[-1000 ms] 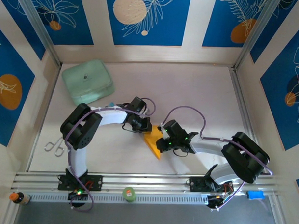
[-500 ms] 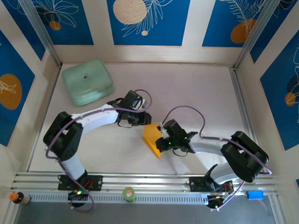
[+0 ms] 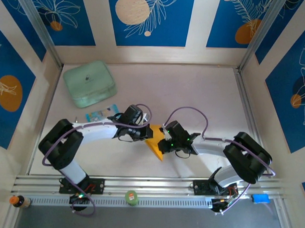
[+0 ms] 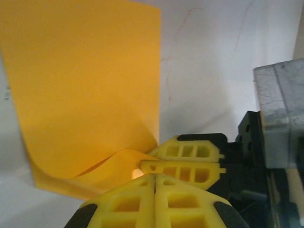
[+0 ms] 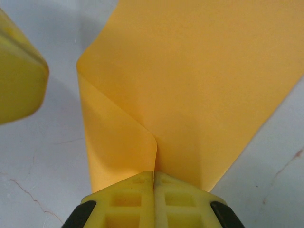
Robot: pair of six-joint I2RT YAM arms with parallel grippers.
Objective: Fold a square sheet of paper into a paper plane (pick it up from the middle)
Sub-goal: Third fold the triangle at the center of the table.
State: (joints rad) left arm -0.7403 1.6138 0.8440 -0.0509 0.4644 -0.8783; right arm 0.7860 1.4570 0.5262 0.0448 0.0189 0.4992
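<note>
Right wrist view: the square sheet of paper [image 5: 199, 85] lies flat ahead of my right gripper [image 5: 154, 178], which is clamped on its near edge and lifts a fold. From above, its long axis runs far to near, mid-table. My left gripper [image 4: 154, 183] is closed, seemingly on nothing, just beside that fold. The mint-green box [image 3: 89, 83] and the blue-and-white packet [image 3: 97, 114] lie far-left, out of the way.

You had square sheet of paper [image 3: 155, 143] near middle of table [image 3: 203, 96], between both grippers. Left gripper [image 3: 145, 134] sat at sheet's left edge, right gripper [image 3: 163, 140] at its right edge, tips just beside each other. Rounded box [image 3: 89, 84] lay at far left, well apart from sheet. Small packet [image 3: 96, 115] lay between box and left arm. Bottle [image 3: 18, 201] stood at near left corner, off table.
</note>
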